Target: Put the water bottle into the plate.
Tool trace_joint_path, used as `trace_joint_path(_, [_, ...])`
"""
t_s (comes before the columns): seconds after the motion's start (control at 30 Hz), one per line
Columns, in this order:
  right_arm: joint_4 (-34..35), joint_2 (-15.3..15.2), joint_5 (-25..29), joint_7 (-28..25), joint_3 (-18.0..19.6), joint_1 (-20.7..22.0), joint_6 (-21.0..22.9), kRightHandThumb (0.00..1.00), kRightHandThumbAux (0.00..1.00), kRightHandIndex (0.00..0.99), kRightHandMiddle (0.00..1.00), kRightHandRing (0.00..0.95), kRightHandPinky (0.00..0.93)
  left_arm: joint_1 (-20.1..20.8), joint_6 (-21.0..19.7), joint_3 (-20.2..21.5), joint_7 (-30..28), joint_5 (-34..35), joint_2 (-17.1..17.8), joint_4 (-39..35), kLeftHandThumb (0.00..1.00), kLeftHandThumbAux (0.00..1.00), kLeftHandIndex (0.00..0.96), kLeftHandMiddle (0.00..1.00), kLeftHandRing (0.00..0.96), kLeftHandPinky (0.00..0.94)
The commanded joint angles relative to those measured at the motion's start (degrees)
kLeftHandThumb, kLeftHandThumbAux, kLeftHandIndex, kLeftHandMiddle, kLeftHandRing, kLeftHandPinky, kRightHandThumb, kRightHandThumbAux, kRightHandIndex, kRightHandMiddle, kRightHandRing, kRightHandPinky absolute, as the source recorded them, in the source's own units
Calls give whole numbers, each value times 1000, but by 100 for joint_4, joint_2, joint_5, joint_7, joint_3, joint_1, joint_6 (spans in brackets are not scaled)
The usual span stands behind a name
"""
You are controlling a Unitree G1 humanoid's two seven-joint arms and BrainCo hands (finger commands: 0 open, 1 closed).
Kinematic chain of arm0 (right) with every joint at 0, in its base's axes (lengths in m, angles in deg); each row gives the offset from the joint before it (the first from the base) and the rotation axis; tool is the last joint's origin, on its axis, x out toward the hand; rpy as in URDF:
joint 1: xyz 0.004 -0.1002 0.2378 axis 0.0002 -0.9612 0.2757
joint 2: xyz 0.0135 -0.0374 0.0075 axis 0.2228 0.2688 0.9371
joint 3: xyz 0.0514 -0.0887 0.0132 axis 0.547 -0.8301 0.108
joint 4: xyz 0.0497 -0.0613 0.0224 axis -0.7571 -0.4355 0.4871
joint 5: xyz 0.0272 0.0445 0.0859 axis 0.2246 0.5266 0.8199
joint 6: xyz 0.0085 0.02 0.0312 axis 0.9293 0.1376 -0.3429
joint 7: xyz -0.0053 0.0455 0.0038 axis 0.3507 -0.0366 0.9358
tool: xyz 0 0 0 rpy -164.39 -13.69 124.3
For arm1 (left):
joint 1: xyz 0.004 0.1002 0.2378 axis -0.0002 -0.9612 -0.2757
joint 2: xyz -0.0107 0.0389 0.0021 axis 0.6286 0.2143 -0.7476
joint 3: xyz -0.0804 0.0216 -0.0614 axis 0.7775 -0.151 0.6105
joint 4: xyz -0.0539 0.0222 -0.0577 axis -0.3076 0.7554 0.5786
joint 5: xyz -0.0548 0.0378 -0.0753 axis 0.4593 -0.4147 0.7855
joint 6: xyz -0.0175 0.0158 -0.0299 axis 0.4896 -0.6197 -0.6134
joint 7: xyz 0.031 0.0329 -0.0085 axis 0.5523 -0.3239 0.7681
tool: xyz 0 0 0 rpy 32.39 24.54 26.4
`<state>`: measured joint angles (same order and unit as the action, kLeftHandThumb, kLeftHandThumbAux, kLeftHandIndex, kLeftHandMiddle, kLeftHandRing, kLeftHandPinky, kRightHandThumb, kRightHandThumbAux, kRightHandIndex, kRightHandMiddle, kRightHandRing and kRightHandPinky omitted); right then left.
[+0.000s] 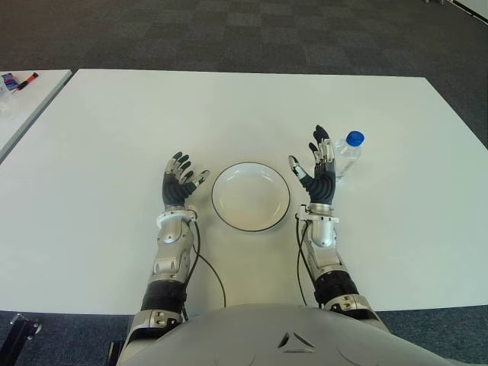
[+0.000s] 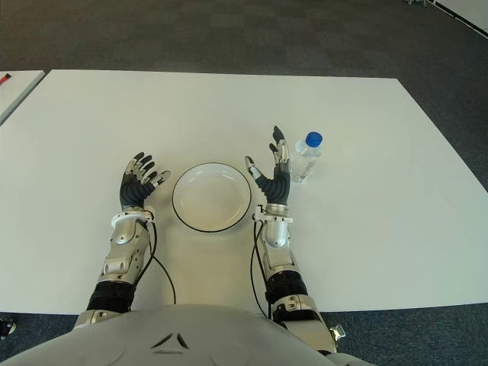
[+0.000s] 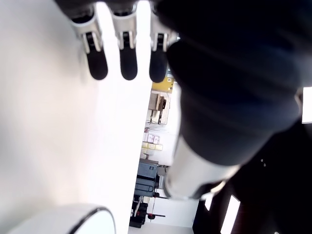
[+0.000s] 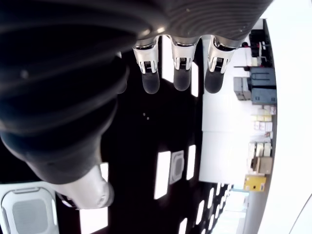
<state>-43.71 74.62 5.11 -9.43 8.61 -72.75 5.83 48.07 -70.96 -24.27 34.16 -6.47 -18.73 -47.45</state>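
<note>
The bottle point(image 1: 346, 154) stands upright on the table point(image 1: 99, 152), blue cap up, just beyond and to the right of the right hand's point(image 1: 319, 172) fingertips point(image 1: 321, 135). Whether the outer fingers touch it cannot be told. That hand is raised palm inward, fingers spread and extended, thumb out toward the plate point(image 1: 251, 196); it holds nothing. The plate sits between the two hands, near the right thumb and well apart from the bottle. The left hand point(image 1: 180, 185) shows left of the plate, fingers loosely spread and slightly bent, holding nothing.
</note>
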Motion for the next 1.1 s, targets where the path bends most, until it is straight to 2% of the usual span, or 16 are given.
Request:
trace_joint_path(0.03, [3, -100, -344, 273, 6, 4, -226, 0, 788, 28, 34, 19, 11, 9, -48, -38, 76, -10, -343, 109, 54, 998, 162, 188, 168, 193])
trace_joint_path(0.33, [36, -198, -316, 384, 29, 14, -632, 0, 820, 23, 26, 19, 70, 28, -34, -47, 79, -39, -320, 144, 54, 998, 153, 181, 163, 188])
trace_joint_path(0.5, [284, -183, -425, 467, 49, -35, -752, 0, 829, 33, 33, 30, 87, 21, -19, -51, 78, -36, -326, 135, 56, 998, 157, 185, 165, 188])
trace_joint_path(0.67, [752, -143, -538, 470, 9, -212, -675, 0, 817, 48, 47, 44, 101, 23, -24, -59, 105, -57, -331, 133, 63, 998, 163, 189, 166, 189])
trace_joint_path(1.1, [1028, -265, -340, 334, 126, -292, -448, 0, 815, 55, 57, 50, 94, 52, 0, -59, 93, -50, -319, 199, 66, 998, 164, 187, 168, 193])
